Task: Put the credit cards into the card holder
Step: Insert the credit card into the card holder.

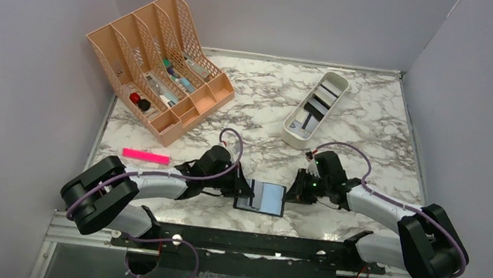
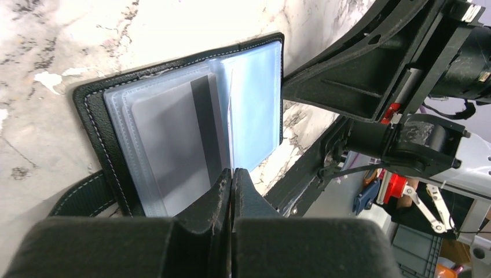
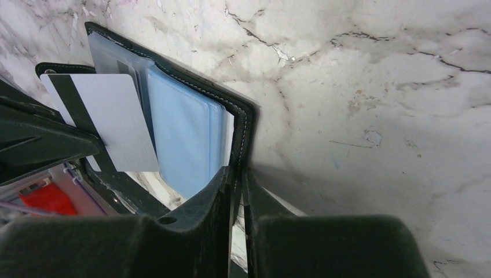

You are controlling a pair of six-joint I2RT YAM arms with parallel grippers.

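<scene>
The holder [image 1: 261, 197] lies open on the tabletop [image 1: 262, 105] between the 2 arms, with 1 grey card [image 2: 173, 150], dark-striped, sitting in its clear sleeves. The left gripper [image 2: 232, 179] is pressed fully together at the sleeves' near edge, while the right gripper [image 3: 238, 179] is narrow, the holder's black cover edge caught between its jaws. More cards [image 1: 317, 106] lie in the white tray [image 1: 293, 139], well back on the right.

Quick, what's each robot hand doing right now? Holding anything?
Left gripper: fingers closed tight by the card holder; what they pinch can't be told.
Right gripper: fingers pinching the card holder's black cover edge.
</scene>
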